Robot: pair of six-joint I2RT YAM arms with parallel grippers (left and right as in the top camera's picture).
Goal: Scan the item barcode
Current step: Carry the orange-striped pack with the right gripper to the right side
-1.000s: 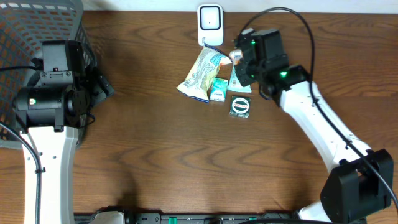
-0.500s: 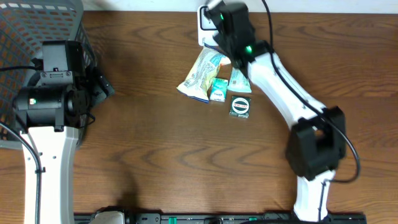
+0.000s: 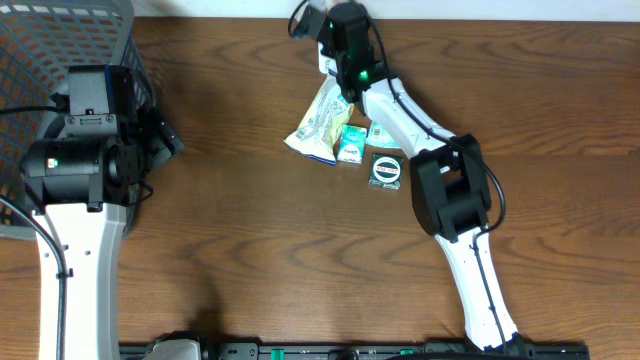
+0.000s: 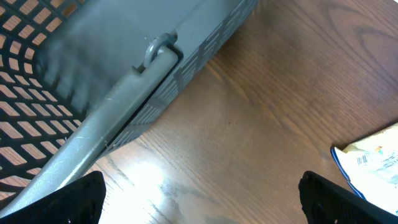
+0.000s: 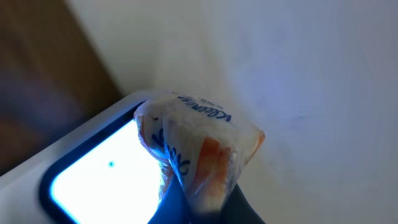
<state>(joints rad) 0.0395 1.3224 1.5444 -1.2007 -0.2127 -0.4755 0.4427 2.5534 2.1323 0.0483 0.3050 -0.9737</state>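
My right gripper [image 3: 336, 28] is at the table's far edge, shut on a small white packet [image 5: 199, 143] with orange and blue print. The right wrist view shows the packet pinched at the bottom of the frame [image 5: 205, 208], right in front of the scanner's glowing window [image 5: 102, 180]. From overhead the arm covers most of the white scanner [image 3: 323, 62]. Over at the left, beside the basket, my left gripper [image 3: 165, 140] stands open over bare wood [image 4: 199, 199], holding nothing.
A grey mesh basket [image 3: 60, 40] fills the far left corner, its rim [image 4: 124, 106] close to my left gripper. A snack bag [image 3: 322, 120], a small teal box [image 3: 350, 143], a teal packet [image 3: 385, 130] and a square black packet [image 3: 386, 170] lie below the scanner.
My right arm has swung left and toward the far edge, carrying the packet from beside the pile up to the scanner. The left arm has not moved.
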